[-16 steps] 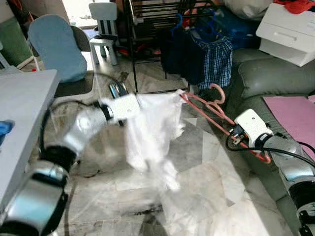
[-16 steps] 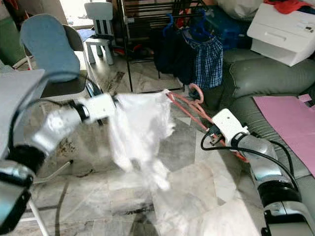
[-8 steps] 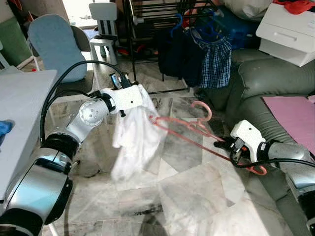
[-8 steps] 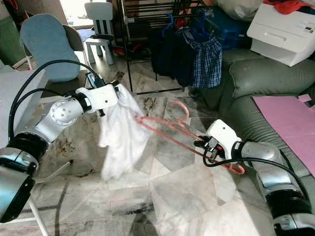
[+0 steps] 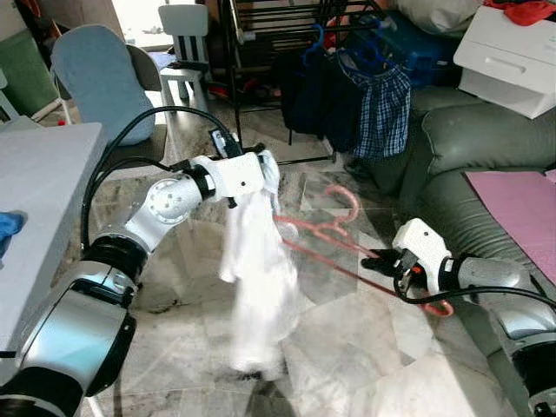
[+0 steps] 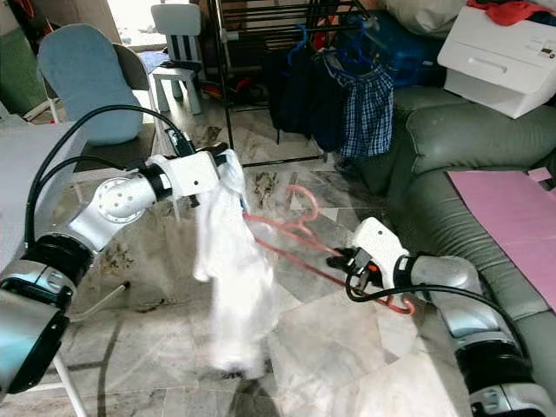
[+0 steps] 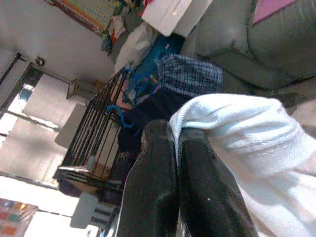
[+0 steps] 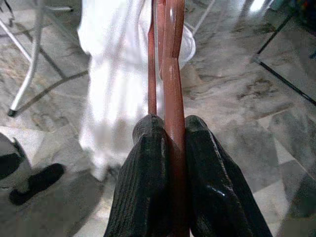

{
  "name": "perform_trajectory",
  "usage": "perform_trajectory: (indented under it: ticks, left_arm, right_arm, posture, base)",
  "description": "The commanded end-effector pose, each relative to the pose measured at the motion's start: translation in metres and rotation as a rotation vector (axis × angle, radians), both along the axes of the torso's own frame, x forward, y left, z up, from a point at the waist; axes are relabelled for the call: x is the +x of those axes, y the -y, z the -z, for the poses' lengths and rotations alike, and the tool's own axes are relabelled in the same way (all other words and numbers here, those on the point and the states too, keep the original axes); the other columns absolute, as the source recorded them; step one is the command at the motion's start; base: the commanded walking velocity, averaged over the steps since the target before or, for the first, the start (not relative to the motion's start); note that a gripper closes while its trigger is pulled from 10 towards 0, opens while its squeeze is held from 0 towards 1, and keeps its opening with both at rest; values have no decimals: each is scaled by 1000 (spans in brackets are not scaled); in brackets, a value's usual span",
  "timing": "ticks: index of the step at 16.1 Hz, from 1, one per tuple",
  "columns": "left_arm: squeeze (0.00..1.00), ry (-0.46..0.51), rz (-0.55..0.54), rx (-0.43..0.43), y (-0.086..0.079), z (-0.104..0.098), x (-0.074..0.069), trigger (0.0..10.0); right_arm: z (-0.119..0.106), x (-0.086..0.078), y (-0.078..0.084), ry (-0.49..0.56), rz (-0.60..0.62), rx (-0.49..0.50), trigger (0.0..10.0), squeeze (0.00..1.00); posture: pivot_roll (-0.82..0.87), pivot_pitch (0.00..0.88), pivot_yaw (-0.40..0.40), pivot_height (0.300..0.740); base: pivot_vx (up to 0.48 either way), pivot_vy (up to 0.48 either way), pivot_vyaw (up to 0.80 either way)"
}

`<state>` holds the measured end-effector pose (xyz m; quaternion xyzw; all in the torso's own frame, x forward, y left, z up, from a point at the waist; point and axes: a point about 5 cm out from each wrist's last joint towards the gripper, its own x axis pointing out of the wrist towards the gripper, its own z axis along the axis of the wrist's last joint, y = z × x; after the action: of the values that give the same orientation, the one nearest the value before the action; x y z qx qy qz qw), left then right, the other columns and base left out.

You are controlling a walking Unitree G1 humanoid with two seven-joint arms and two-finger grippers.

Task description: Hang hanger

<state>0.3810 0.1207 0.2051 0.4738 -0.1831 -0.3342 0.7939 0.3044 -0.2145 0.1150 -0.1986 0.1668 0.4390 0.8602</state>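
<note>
Dangling over the marble floor (image 5: 347,347), a white shirt (image 5: 256,278) hangs pinched in the left pincer (image 5: 261,165), while the right pincer (image 5: 382,261) clamps a pink hanger (image 5: 326,230) just beside it.

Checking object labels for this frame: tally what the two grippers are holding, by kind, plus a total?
Pink hanger: 1, clamped in the right gripper.
White garment: 1, pinched at its top edge by the left gripper, hanging down toward the floor.
Total: 2 held items.
</note>
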Motion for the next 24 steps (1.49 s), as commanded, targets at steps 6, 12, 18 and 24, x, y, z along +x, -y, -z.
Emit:
perform_trajectory:
  ticks: [6, 12, 18, 24]
  left_arm:
    - [0, 56, 144, -83, 23, -19, -9, 10000]
    - [0, -9, 443, -210, 84, -16, -52, 10000]
    - [0, -171, 385, -255, 75, 18, -64, 10000]
    - [0, -362, 199, -234, 63, 82, -69, 10000]
  right_arm:
    - [15, -1, -10, -65, -13, -21, 10000, 0]
    - [11, 48, 1, 73, 600, 124, 10000, 0]
    - [-33, 79, 10, 33, 1026, 684, 10000, 0]
    - [-104, 98, -40, -3, 801, 1189, 10000, 0]
  posture:
    - [-169, 0, 23, 740]
    - [-160, 0, 22, 740]
    - [-151, 0, 17, 740]
    - [-160, 0, 11, 740]
  base:
    - [0, 0, 0]
    - [0, 0, 0]
    - [0, 0, 0]
    - [0, 0, 0]
